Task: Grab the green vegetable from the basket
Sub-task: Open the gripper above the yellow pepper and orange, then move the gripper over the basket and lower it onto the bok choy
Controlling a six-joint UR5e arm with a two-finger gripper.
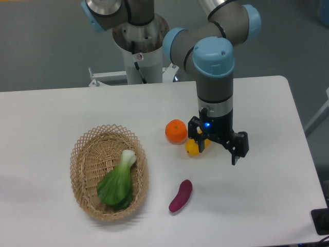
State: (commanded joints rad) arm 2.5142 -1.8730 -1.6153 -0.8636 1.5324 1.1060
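My gripper (216, 149) hangs empty, jaws spread, over the table beside the orange (176, 130). The bok choy (117, 182) lies in the wicker basket (85, 149), well apart; the approach comes next: swing across and descend over it.

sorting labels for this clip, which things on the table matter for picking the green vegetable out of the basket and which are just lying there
Job: green leafy bok choy with white stalk; oval tan wicker basket.
Lying about: round orange fruit; small yellow fruit; purple eggplant-shaped piece.

Open worktop (61, 113) surrounds the basket (82, 154); an orange (176, 130), a lemon (193, 147) and an eggplant (180, 196) stand at its right side.
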